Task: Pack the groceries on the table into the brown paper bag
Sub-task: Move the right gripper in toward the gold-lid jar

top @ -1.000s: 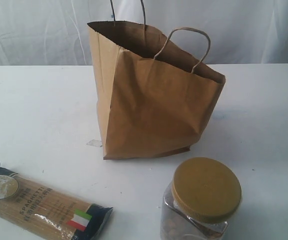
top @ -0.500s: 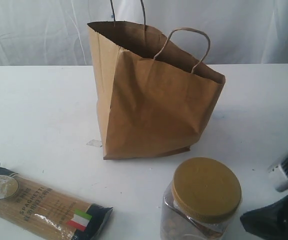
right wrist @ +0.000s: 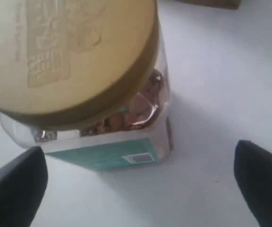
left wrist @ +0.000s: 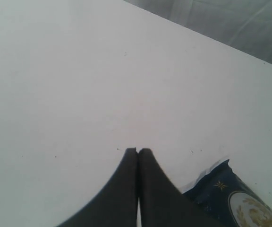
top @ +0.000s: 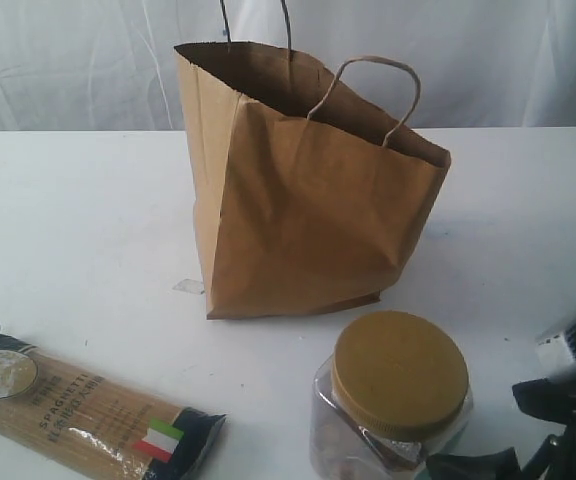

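Observation:
The brown paper bag (top: 308, 210) stands open and upright in the middle of the table (top: 68, 220). A spaghetti pack (top: 78, 410) with an Italian flag lies flat at the front left. The clear jar with a mustard lid (top: 398, 375) stands at the front. My right gripper (top: 513, 430) sits low at the jar's right with its fingers spread wide. In the right wrist view the jar (right wrist: 126, 123) lies just beyond the right gripper (right wrist: 138, 184), with nothing between the fingers. My left gripper (left wrist: 137, 150) is shut and empty over bare table, beside the spaghetti pack's dark end (left wrist: 230, 194).
A white curtain (top: 68, 60) hangs behind the table. A small scrap of tape (top: 188, 287) lies at the bag's left foot. White tabletop stretches to either side of the bag.
My right gripper has come in from the lower right and opened wide. The jar has shifted a little to the left and turned. The left gripper stays shut.

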Controlling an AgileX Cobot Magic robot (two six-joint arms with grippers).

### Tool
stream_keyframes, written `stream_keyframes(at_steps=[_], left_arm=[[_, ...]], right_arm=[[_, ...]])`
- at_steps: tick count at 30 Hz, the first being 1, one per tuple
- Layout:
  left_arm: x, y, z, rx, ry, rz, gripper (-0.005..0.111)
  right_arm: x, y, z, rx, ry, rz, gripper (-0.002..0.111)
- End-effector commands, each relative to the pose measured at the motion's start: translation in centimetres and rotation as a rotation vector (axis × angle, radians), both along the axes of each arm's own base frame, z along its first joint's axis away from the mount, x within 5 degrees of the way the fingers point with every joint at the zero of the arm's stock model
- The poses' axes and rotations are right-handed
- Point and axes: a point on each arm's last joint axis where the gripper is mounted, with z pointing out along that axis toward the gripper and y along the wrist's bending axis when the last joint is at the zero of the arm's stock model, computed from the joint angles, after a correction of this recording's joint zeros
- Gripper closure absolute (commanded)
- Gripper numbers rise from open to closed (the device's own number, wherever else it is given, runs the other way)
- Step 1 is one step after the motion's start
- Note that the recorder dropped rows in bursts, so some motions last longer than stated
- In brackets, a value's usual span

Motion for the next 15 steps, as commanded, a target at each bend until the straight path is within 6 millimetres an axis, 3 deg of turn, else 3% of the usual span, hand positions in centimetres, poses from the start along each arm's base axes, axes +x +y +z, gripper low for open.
stream_keyframes(at_steps=[1, 6, 15], left_arm=[[0.0, 0.0, 0.0, 0.008, -0.003, 0.001, 0.107], [0.0, 0.0, 0.0, 0.008, -0.003, 0.001, 0.107], [0.0, 0.0, 0.0, 0.008, -0.003, 0.001, 0.107]], right_arm=[[-0.3, 0.3, -1.3, -0.024, 0.005, 0.093, 0.003], [0.0, 1.3, -2.0, 0.038, 0.044, 0.176, 0.003], [2.0, 3.0, -4.5, 0.031, 0.106, 0.147, 0.003]])
